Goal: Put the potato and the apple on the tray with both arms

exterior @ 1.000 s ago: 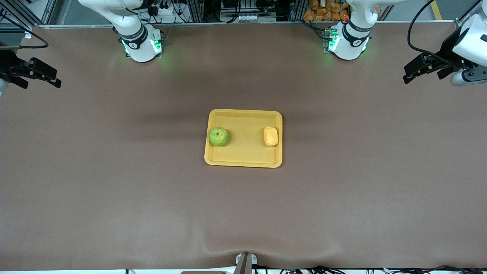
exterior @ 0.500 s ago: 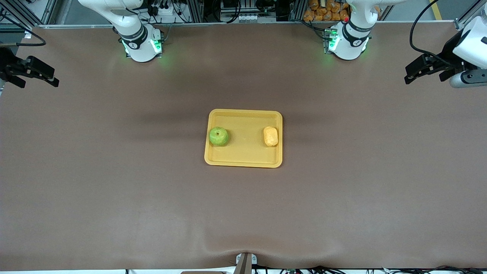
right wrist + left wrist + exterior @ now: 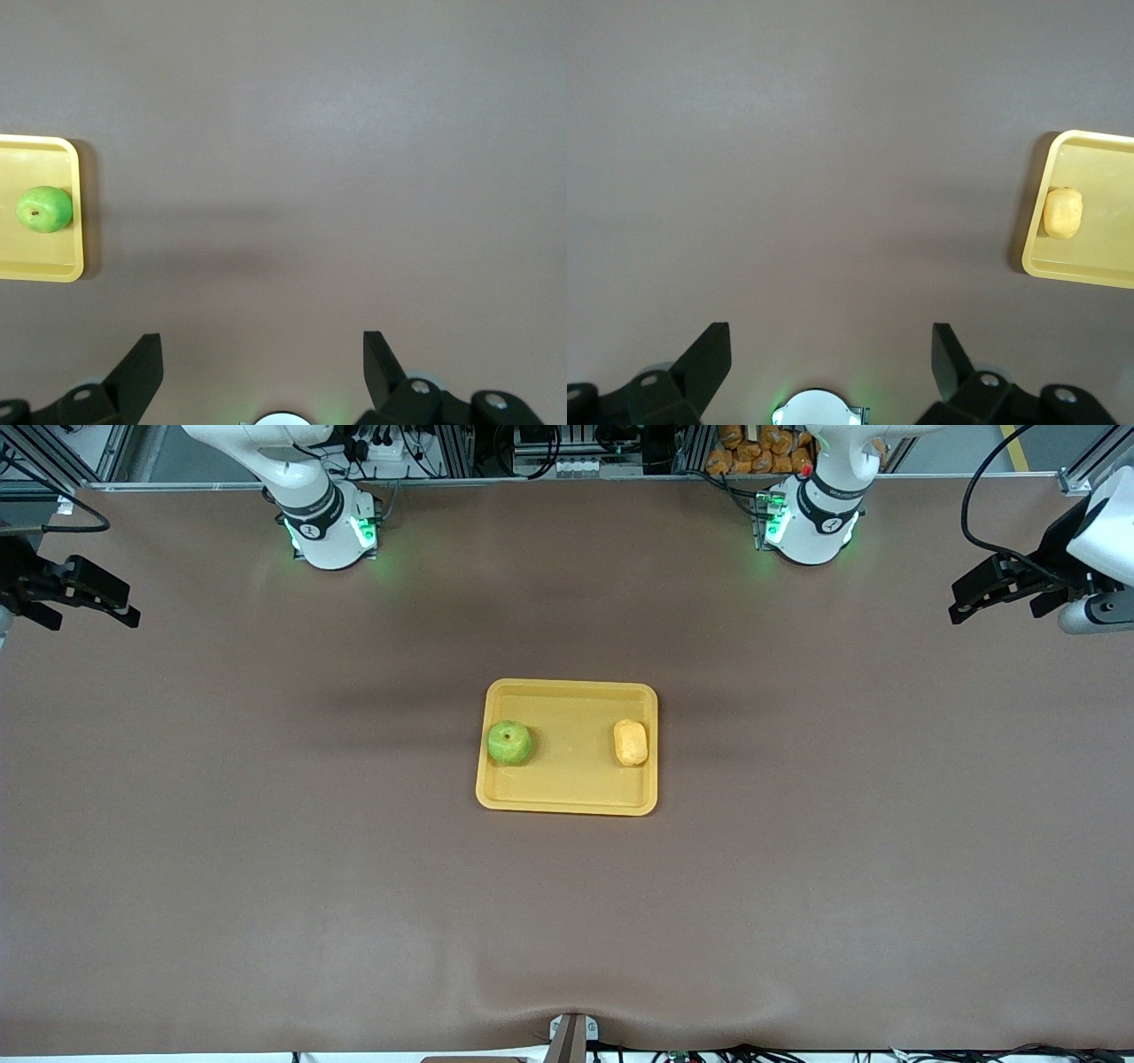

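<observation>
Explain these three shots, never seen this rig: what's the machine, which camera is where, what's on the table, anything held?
Two white robot arms are bolted along one table edge. The wide shot looks down from a high camera facing them; the other two come from cameras on each arm's wrist. A yellow tray sits mid-table with a green apple and a potato on it, apart, the apple toward the right arm's end. The left gripper and right gripper hang open and empty over the table's two ends, far from the tray.

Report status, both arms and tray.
Left gripper open, right gripper open, both empty at table ends. Apple and potato on tray. Nothing obstructing.
</observation>
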